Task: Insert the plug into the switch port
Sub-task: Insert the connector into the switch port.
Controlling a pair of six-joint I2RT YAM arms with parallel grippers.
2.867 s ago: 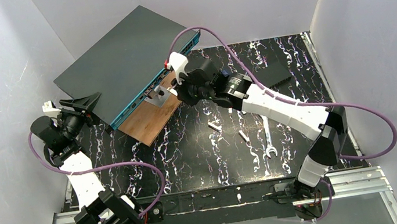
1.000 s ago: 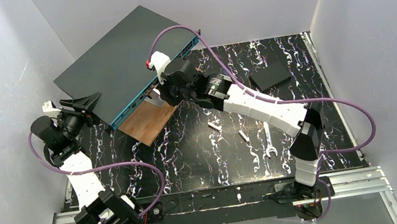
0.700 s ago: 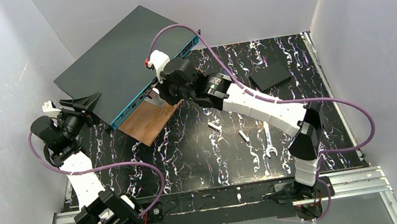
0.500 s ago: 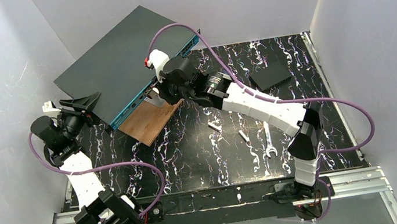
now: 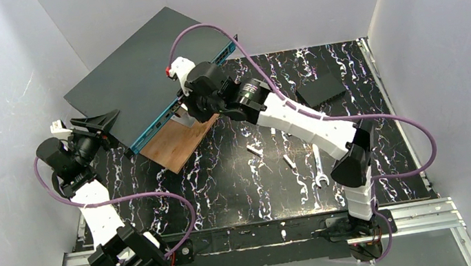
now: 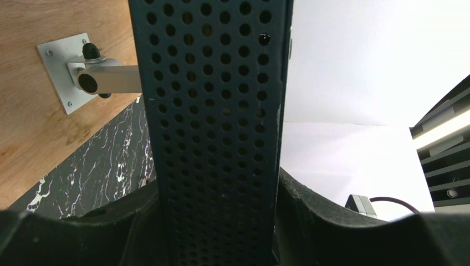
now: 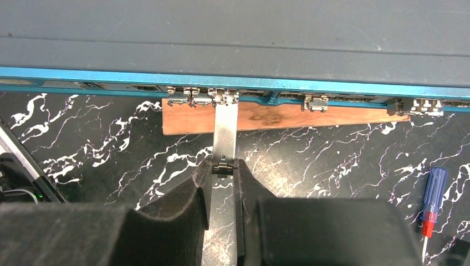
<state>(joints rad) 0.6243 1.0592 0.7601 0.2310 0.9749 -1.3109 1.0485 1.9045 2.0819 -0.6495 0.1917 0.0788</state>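
**A:** Where is the plug, and is it in yet?

**B:** The plug (image 7: 224,133) is a slim silver metal strip. In the right wrist view it points to 12 o'clock. Its far tip meets a port on the teal edge of the switch (image 7: 233,39), and most of its length shows outside. I judge the insertion barely begun. How deep the tip sits cannot be told, and pushing it home is left to do.

**A:** And the pincer holding it?

**B:** The right pincer (image 7: 223,169) is closed on the plug's near end, at 6 o'clock from the port.

**A:** Where is the switch itself?

**B:** From above, it fills the 10 o'clock corner of the tabletop (image 5: 238,174), with its teal edge facing 4 o'clock. A wooden board (image 5: 179,144) pokes out beneath that edge. The left pincer (image 5: 95,121) clamps the switch's perforated side at its 8 o'clock end.
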